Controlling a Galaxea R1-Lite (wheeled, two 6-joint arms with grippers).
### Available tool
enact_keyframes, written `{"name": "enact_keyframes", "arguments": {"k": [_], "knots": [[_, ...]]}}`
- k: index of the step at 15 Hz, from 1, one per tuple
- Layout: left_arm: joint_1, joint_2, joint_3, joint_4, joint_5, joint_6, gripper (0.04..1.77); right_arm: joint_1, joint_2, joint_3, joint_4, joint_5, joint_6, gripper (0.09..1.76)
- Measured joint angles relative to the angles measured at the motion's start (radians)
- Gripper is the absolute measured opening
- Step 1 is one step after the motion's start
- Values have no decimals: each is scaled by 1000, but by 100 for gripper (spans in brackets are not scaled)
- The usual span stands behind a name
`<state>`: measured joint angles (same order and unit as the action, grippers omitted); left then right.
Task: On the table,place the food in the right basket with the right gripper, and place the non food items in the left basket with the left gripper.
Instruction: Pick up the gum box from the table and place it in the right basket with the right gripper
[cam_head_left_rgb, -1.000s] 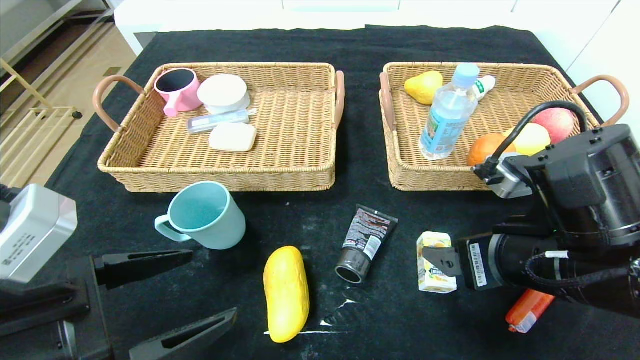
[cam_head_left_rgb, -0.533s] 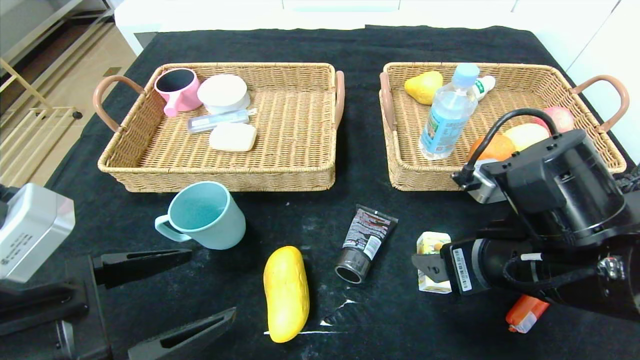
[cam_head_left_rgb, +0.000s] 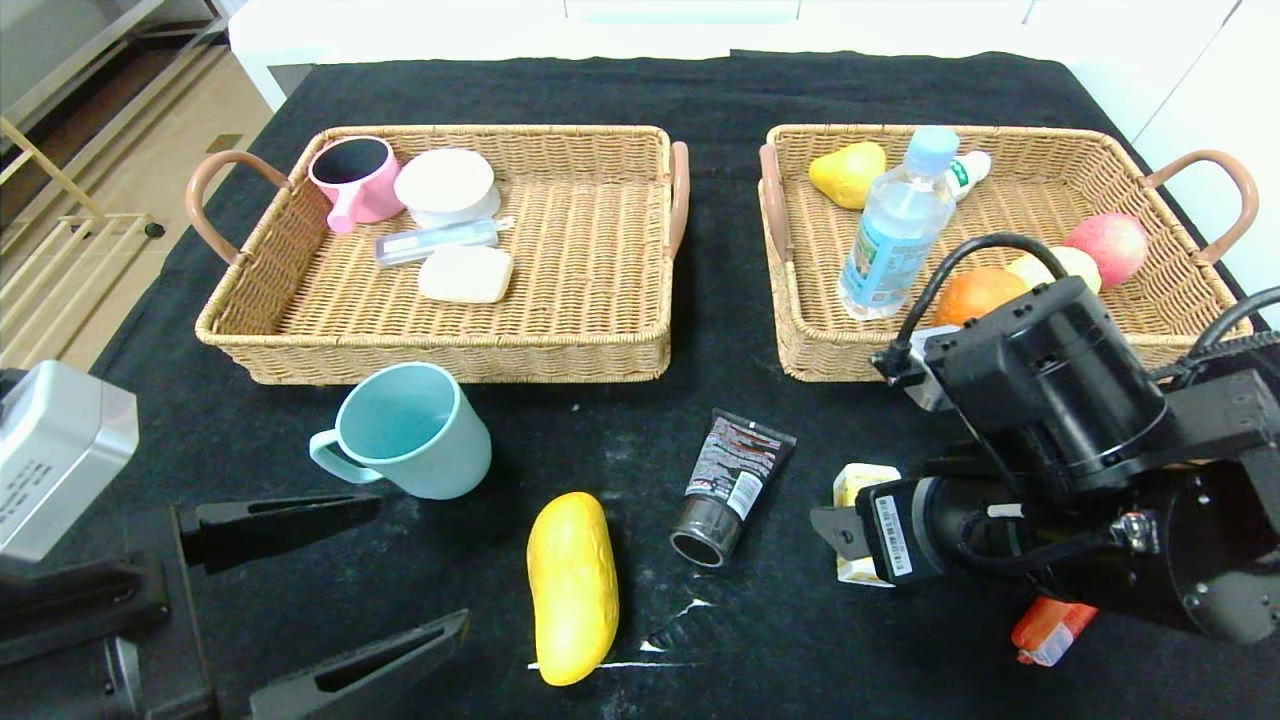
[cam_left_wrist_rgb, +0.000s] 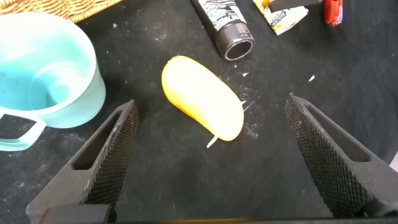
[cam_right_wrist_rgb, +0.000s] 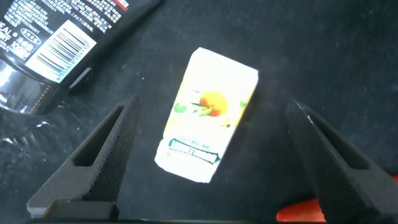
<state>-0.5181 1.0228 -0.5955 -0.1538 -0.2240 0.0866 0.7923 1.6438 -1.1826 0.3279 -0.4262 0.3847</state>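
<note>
A small juice carton (cam_head_left_rgb: 850, 485) lies on the black cloth, partly hidden by my right gripper (cam_head_left_rgb: 838, 530). In the right wrist view the carton (cam_right_wrist_rgb: 208, 115) lies between the open fingers of the right gripper (cam_right_wrist_rgb: 211, 118), which hovers over it without touching. My left gripper (cam_head_left_rgb: 415, 565) is open and empty at the front left. In the left wrist view the left gripper (cam_left_wrist_rgb: 211, 106) spreads its fingers either side of a yellow mango (cam_left_wrist_rgb: 202, 96). The mango (cam_head_left_rgb: 572, 587), a teal mug (cam_head_left_rgb: 410, 430) and a black tube (cam_head_left_rgb: 735, 485) lie in front of the baskets.
The left basket (cam_head_left_rgb: 430, 345) holds a pink mug, a white tub, a soap bar and a clear case. The right basket (cam_head_left_rgb: 850, 350) holds a water bottle (cam_head_left_rgb: 895, 225), a pear, an orange and apples. A red-orange item (cam_head_left_rgb: 1055, 630) lies under my right arm.
My right arm has swung left and lowered, so its gripper now covers more of the juice carton. The left gripper has hardly moved. No object has shifted.
</note>
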Motion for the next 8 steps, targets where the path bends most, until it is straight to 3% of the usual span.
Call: {"name": "enact_keyframes", "arguments": {"k": [8], "knots": [[0,-1,2,1,0,0,172,-4,34,-3,-1,-50,19,171]]}}
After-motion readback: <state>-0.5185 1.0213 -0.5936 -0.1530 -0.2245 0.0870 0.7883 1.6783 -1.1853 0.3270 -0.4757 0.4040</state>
